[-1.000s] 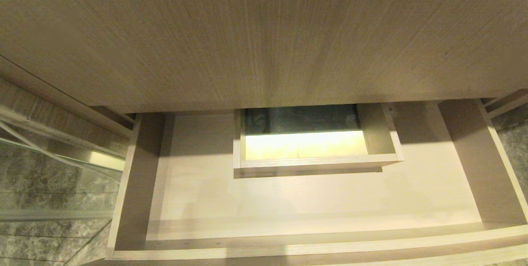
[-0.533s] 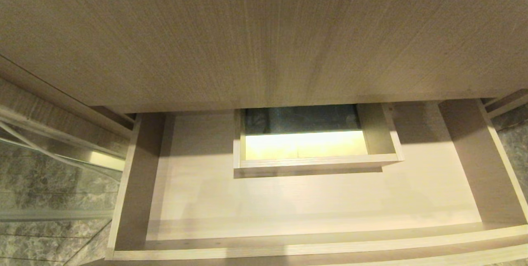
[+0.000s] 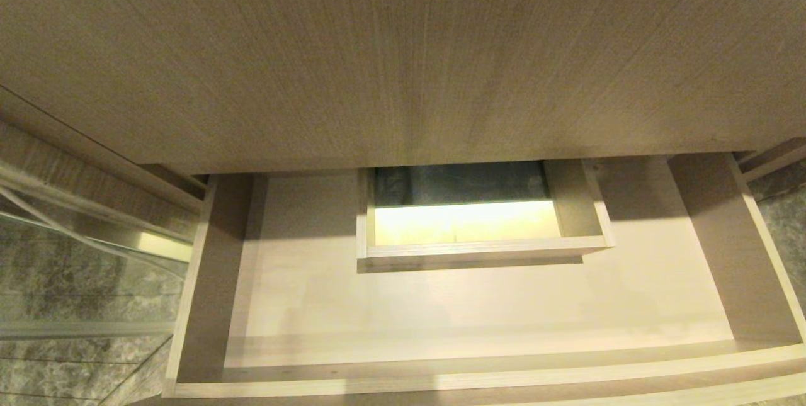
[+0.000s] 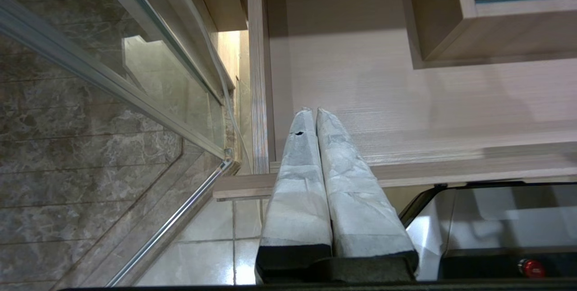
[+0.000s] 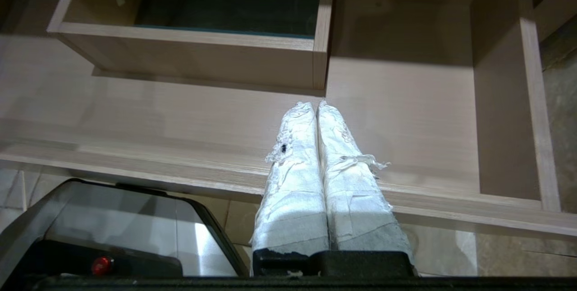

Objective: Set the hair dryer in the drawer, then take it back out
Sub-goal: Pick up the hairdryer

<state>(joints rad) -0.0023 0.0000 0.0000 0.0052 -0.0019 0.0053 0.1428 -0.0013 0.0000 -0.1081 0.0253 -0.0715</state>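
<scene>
Two pincers hang near the front edge of the pulled-out drawer (image 3: pixel 441 305), and neither one shows in the head view. On the left is a glass panel (image 3: pixel 69 280) with a metal frame, and grey stone floor tiles (image 4: pixel 90 115) lie below it. The left pincer (image 4: pixel 313 111) is by the drawer's left side wall, with its white-wrapped fingers (image 4: pixel 297 164) pressed together on nothing. In the middle of the drawer, at the far side, sits a boxed cut-out (image 3: pixel 482 248) with a dark opening. Above it hangs a big wood-grain panel (image 3: pixel 403 53). The right pincer (image 5: pixel 315 106) is over the right half of the drawer, just near of the cut-out's right corner, fingers pressed together and holding nothing. The hair dryer is not in any view.
</scene>
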